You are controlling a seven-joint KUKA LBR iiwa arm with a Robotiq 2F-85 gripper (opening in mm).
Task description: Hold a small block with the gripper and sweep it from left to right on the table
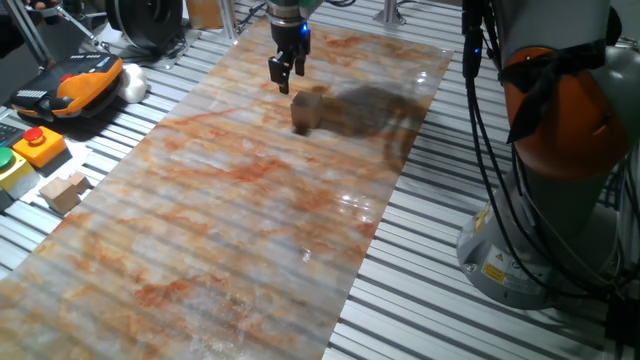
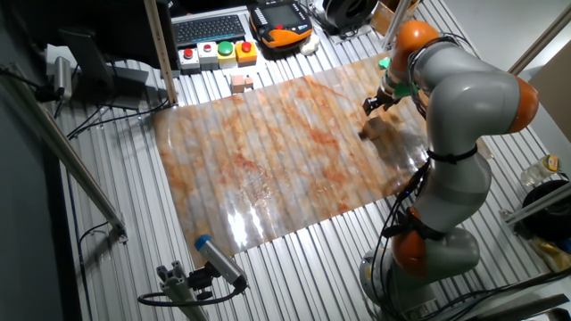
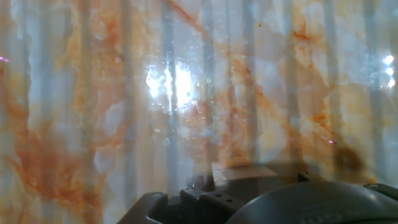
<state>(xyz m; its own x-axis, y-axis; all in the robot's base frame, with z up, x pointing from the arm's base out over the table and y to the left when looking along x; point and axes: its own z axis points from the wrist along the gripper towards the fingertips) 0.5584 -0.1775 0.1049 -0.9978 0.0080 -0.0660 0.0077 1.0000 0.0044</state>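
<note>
End effector [image 1: 284, 80] hovers above small block [image 1: 305, 110]; hand view shows table [image 3: 93, 124].

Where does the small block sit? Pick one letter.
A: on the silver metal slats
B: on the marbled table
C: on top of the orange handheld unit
B: the small block lies on the marbled table, near the gripper and well inside the board's edges.

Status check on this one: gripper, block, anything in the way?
Gripper raised above table, empty. Small block on the board just below it, ungrasped. Nothing blocking.
</note>
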